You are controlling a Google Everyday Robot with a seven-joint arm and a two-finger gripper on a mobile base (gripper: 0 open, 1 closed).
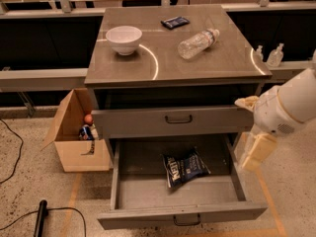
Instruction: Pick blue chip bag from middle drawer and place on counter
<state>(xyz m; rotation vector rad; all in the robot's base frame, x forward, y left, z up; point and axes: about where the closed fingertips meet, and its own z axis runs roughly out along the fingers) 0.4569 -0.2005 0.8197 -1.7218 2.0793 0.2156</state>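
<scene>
The blue chip bag (185, 168) is glossy navy with white lettering. It lies flat in the middle drawer (180, 215), which is pulled wide open at the bottom of the grey cabinet. The counter (197, 65) is the cabinet's glossy top with a thin white arc. My gripper (256, 152) is cream-coloured and hangs from the white arm (289, 107). It is at the right side of the cabinet, just outside the open drawer's right wall, above tray level and to the right of the bag. It holds nothing that I can see.
On the counter are a white bowl (124, 39), a clear water bottle (197, 43) lying on its side and a small navy packet (175, 22). The drawer above (173, 121) is closed. An open cardboard box (79, 132) stands on the floor at the left. A cable (42, 216) lies front left.
</scene>
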